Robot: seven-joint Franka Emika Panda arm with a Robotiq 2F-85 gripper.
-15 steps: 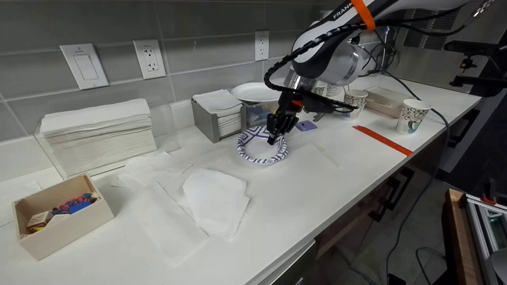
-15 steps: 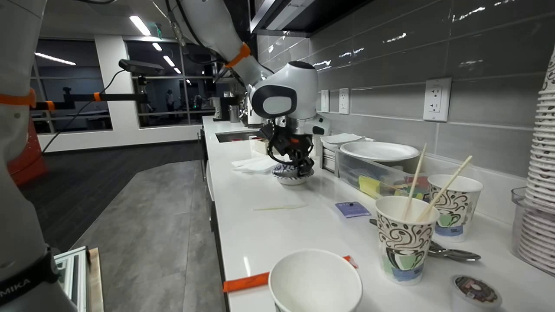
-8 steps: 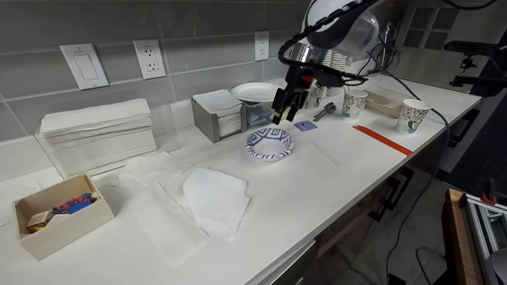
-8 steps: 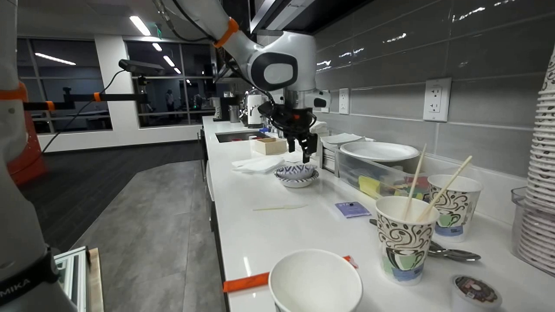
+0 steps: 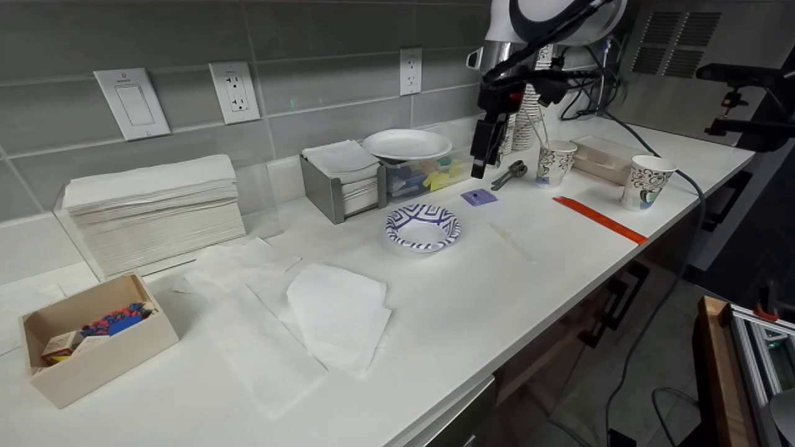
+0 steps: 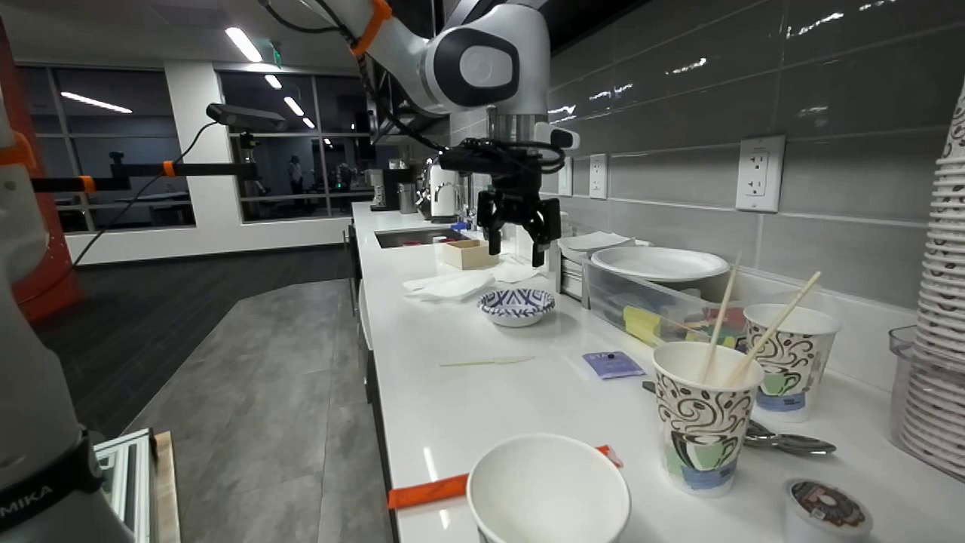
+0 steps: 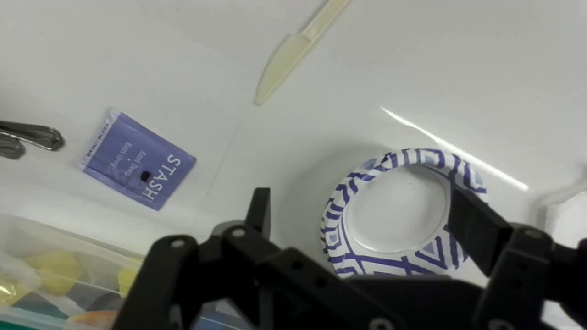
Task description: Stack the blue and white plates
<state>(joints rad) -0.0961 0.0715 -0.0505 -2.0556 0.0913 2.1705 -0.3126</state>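
Observation:
The blue and white plates (image 5: pixel 423 214) rest on the counter as one nested stack. In an exterior view the patterned wall of the upper plate (image 6: pixel 516 300) shows; the lower one is mostly covered, and its edge is hard to pick out. Above them hangs my gripper (image 6: pixel 516 255), well clear of the rim and with nothing between its fingers. From the wrist view the gripper (image 7: pixel 360 201) is spread wide, the stack's striped rim (image 7: pixel 347 190) lying beneath and partly behind the finger (image 7: pixel 479 229) on the right.
A purple tea packet (image 7: pixel 140 162) and a plastic knife (image 7: pixel 286 59) lie near the stack. Along the wall stand a clear bin (image 6: pixel 614 302) and a large white plate (image 6: pixel 660 262). Napkins (image 5: pixel 338 316) spread on one side, paper cups (image 6: pixel 705 422) on the other.
The gripper has let go of the upper plate's rim, opened wide and risen away from the stack. The upper plate, tilted half a second ago, has settled level into the lower one.

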